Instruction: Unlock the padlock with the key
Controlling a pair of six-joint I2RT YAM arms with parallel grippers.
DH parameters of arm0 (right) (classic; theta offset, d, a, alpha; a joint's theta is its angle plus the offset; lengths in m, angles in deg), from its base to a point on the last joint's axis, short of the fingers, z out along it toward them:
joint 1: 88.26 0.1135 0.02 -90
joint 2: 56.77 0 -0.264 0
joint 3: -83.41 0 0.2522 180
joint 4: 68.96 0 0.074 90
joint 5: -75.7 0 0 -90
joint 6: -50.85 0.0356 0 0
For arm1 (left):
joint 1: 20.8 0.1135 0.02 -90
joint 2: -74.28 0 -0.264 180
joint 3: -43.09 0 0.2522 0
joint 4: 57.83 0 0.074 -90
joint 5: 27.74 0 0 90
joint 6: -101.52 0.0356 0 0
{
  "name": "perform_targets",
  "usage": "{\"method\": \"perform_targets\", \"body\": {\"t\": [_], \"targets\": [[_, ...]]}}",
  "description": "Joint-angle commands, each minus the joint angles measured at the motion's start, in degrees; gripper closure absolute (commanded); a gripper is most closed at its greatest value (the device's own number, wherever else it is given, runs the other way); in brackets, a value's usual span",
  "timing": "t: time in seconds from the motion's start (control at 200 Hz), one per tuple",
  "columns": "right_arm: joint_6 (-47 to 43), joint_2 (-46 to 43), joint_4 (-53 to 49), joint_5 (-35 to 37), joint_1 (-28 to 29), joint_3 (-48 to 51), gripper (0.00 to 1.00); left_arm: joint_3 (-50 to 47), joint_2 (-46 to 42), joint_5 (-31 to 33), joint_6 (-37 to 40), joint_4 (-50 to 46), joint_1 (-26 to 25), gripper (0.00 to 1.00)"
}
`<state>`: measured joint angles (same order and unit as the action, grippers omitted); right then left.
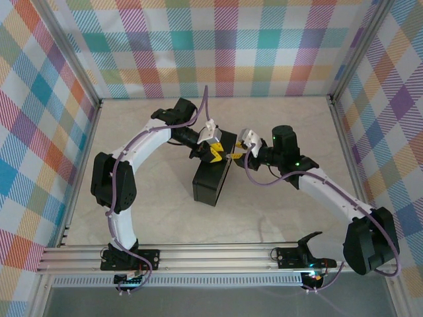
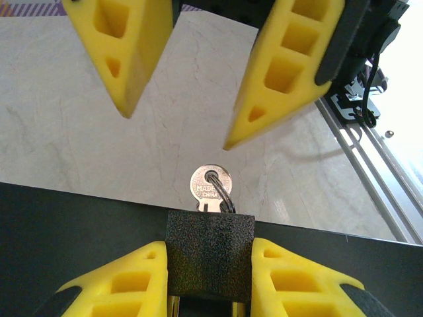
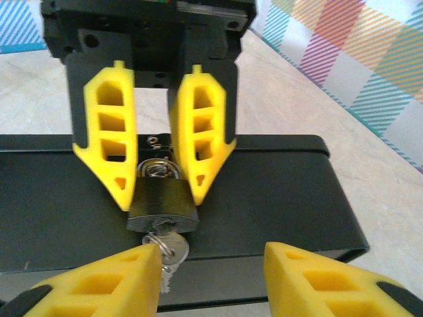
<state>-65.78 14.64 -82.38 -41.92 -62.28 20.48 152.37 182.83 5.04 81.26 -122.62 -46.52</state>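
Right gripper [image 3: 215,254] sits nearest in my right wrist view, its yellow fingers spread wide with nothing pinched between them. The key [image 3: 170,249] is just beyond, seated in the keyhole on the underside of the padlock [image 3: 162,212]. Its round head pokes toward me, just beside one of my fingertips. It's a thin, stiff, slick piece of metal, so I judge I should pinch across the flat faces of the head and turn it squarely, because it could skid off the foam. A thin wire loop runs through the head.

The padlock is small, hard and dense for its size, with a dark body. The left gripper [image 3: 162,198] clamps it from both sides, so it looks braced for the twist. The silvery shackle sits up between those fingers, and I can't tell if it's hooked to anything.

Under it lies the black box [image 3: 277,185], rigid with a matte lid. It sits mid-table on a pale marble-look top [image 1: 277,218]. An aluminium rail [image 1: 218,254] runs along the near edge, and plaid walls [image 1: 218,46] stand around.
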Motion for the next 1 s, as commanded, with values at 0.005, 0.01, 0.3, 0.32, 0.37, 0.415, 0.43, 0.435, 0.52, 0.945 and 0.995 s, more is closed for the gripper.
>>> {"method": "perform_targets", "body": {"t": [0.005,0.01,0.3,0.32,0.37,0.415,0.43,0.435,0.52,0.945,0.995], "targets": [[-2.3,0.4,-2.1,-2.4,1.0,-0.9,0.57,2.3,-0.6,-4.6,0.6,0.1,0.5,0.87],[-2.3,0.4,-2.1,-2.4,1.0,-1.0,0.57,2.3,-0.7,-4.6,0.6,0.0,0.5,0.87],[-2.7,3.1,0.1,-0.3,2.6,-1.4,0.7,2.1,-0.8,-4.6,0.6,0.3,0.5,0.88],[-2.7,3.2,0.0,-0.3,2.7,-1.5,0.7,2.1,-0.8,-4.6,0.6,0.3,0.5,0.88],[-3.0,3.5,0.1,0.0,2.7,-1.5,0.72,2.1,-0.8,-4.7,0.6,0.3,0.5,0.88],[-3.0,3.6,0.3,0.2,2.8,-1.4,0.74,2.1,-0.8,-4.7,0.6,0.4,0.5,0.88],[-3.0,3.6,0.4,0.3,2.8,-1.4,0.75,2.1,-0.8,-4.7,0.6,0.4,0.5,0.88],[-3.1,3.6,0.4,0.3,2.8,-1.4,0.76,2.1,-0.8,-4.8,0.6,0.3,0.5,0.88],[-2.8,3.5,1.2,0.6,2.8,-1.1,0.84,2.1,-0.7,-4.8,0.6,0.4,0.5,0.88],[3.3,2.9,-3.0,-7.5,3.0,-3.6,1.0,1.7,-1.0,-4.3,0.3,1.1,-0.1,0.88],[5.0,2.9,-3.9,-8.4,3.0,-3.9,0.99,1.0,-1.4,-4.0,-0.2,1.9,-0.1,0.88]]}}
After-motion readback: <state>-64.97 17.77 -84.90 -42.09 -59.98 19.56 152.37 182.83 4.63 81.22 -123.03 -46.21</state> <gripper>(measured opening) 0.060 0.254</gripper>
